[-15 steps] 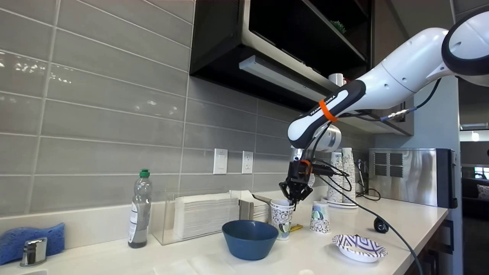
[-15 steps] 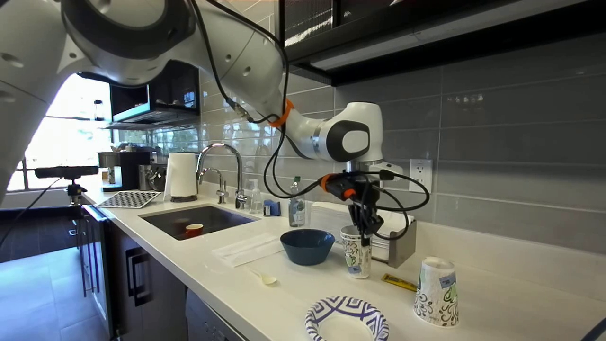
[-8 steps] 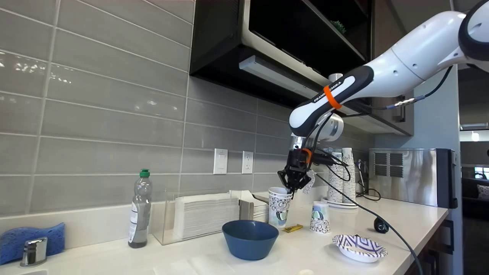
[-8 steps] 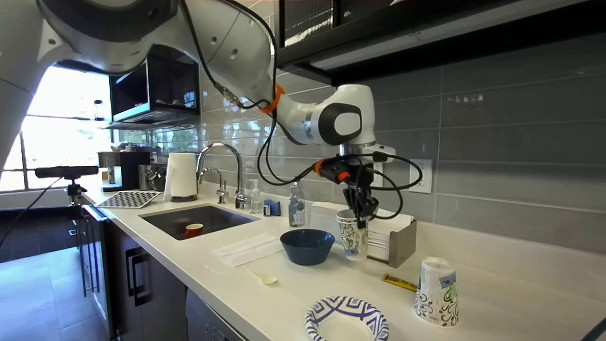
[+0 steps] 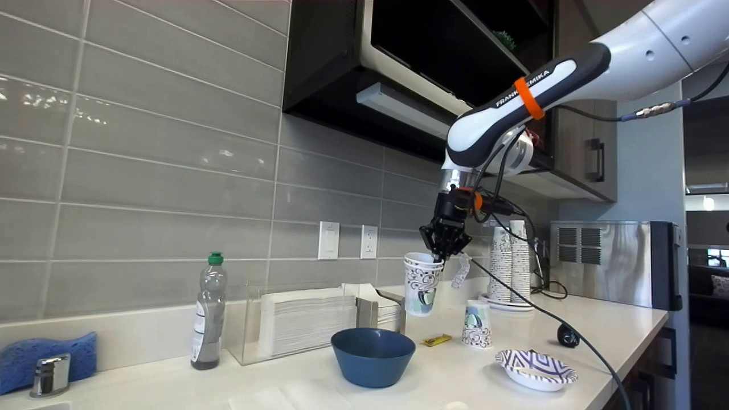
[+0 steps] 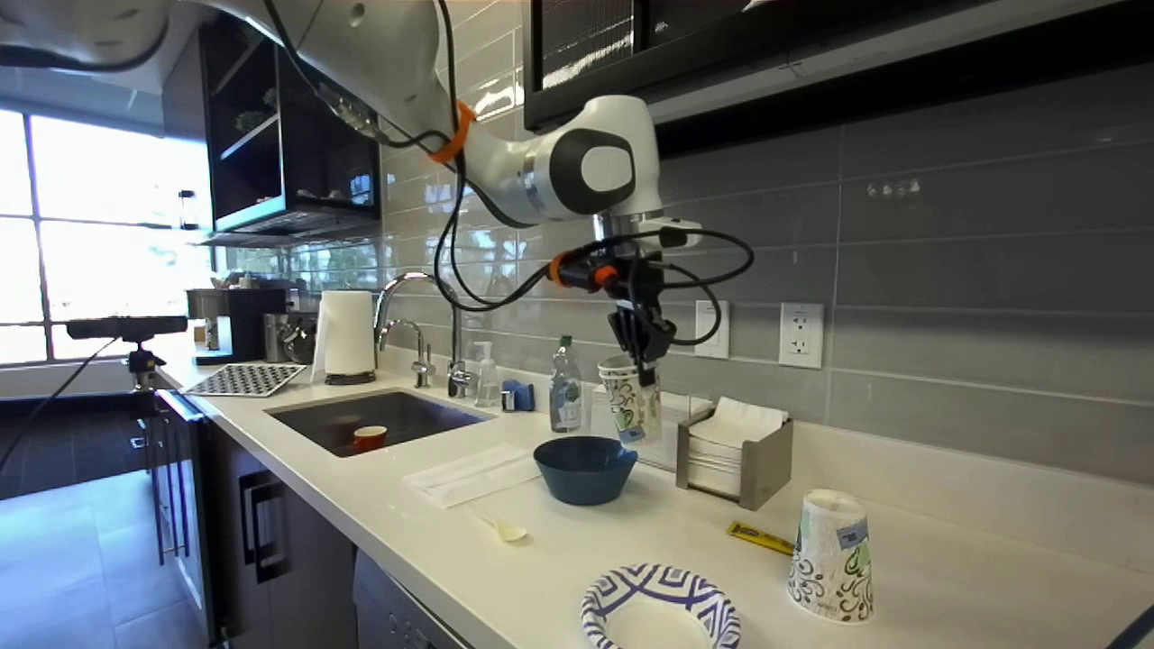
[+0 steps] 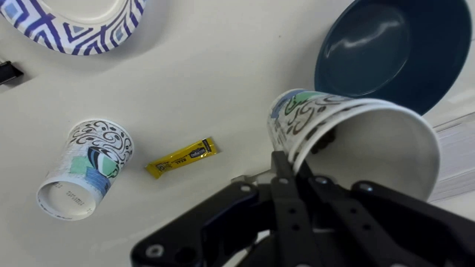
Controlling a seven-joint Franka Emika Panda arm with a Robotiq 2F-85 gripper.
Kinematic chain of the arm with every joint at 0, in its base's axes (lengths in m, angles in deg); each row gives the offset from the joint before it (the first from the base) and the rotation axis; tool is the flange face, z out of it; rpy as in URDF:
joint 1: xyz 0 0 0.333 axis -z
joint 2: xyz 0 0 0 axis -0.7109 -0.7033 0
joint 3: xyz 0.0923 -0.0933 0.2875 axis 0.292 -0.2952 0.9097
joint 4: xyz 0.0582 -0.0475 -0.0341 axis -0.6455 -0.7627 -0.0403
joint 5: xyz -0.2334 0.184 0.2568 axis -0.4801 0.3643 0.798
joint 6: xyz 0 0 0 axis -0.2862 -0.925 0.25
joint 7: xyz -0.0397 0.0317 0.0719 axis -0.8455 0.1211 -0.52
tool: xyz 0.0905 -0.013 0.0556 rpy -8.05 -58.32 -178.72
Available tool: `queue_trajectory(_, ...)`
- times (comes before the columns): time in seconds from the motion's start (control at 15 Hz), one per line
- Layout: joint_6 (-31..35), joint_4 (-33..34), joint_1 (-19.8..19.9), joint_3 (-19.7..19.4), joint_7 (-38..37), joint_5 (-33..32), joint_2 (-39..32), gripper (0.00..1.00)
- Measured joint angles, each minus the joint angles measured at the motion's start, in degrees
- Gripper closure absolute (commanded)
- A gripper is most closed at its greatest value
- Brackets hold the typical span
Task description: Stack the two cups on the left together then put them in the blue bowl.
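Claw (image 7: 292,163) clamped on the near wall of the two nested cups (image 5: 422,287), one finger inside the mouth and one outside, has lifted them clear of the counter (image 5: 450,376); they now hang nearly upright, right of centre in the lower half of an exterior view. With the double rim showing, stacking looks done and only the transfer seems left. Lower and to the left in that frame waits the blue bowl (image 5: 373,364); the cups are not yet over it, so a sideways shift, then lowering, is likely needed. Farther out, at lower right in an exterior view, stands an upturned cup (image 6: 831,559) near a yellow packet (image 6: 760,537).
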State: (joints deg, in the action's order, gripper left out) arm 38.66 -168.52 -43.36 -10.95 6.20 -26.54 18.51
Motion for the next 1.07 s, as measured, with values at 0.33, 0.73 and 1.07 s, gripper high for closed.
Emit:
queue_trajectory(0.33, -1.31, -1.98, -1.78, 3.29, 0.03, 0.00, 2.27, 0.99)
queue_trajectory(0.73, -1.00, -1.94, -2.23, 4.58, 1.20, 0.38, -0.29, 0.99)
queue_trajectory(1.07, -0.23, 0.22, -2.15, 4.65, 3.11, 2.60, -4.44, 0.99)
